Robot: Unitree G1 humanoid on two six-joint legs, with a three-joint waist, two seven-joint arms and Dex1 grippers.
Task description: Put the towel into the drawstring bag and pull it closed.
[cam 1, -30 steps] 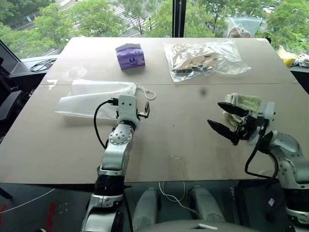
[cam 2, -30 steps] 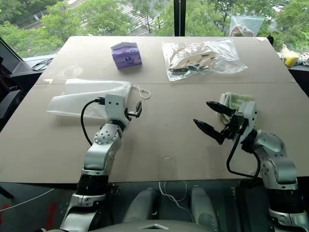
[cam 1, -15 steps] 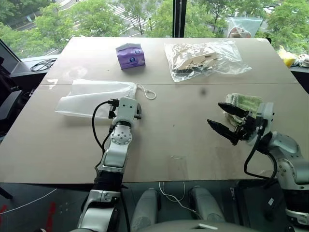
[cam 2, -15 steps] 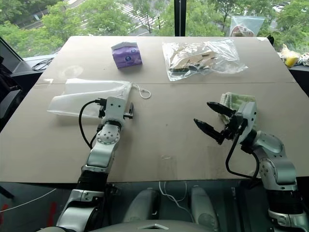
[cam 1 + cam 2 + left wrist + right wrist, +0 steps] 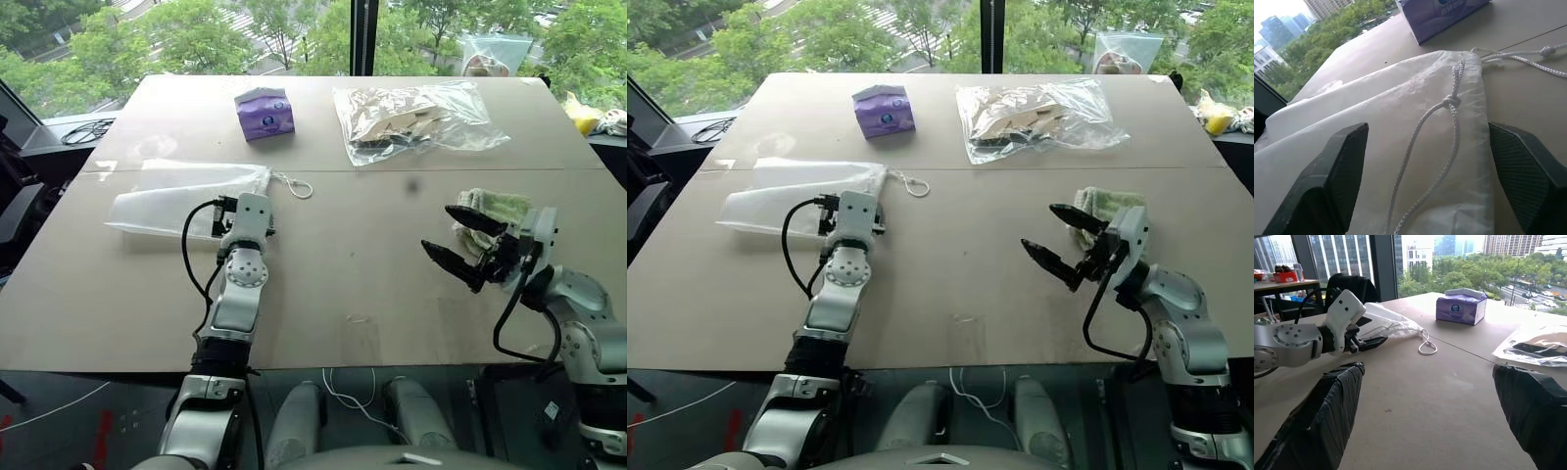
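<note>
The translucent white drawstring bag (image 5: 171, 199) lies flat at the left of the table, its cord loop (image 5: 298, 186) trailing to the right of its mouth. My left gripper (image 5: 245, 204) sits level at the mouth end. In the left wrist view its two fingers (image 5: 1337, 171) stand wide apart, with the bag's fabric (image 5: 1376, 122) and knotted cord (image 5: 1450, 102) between them. The light green towel (image 5: 502, 208) lies at the right of the table. My right gripper (image 5: 435, 227) hovers just in front of it, open and empty.
A purple tissue pack (image 5: 264, 113) stands at the back of the table. To its right lies a clear plastic bag (image 5: 411, 117) with brown-beige contents. Another bag (image 5: 487, 54) and bits of cloth (image 5: 598, 117) sit beyond the far right edge.
My left gripper has moved left and rolled, from beside the cord to over the bag's mouth end. The bag and cord have shifted slightly left. The right arm has not moved.
</note>
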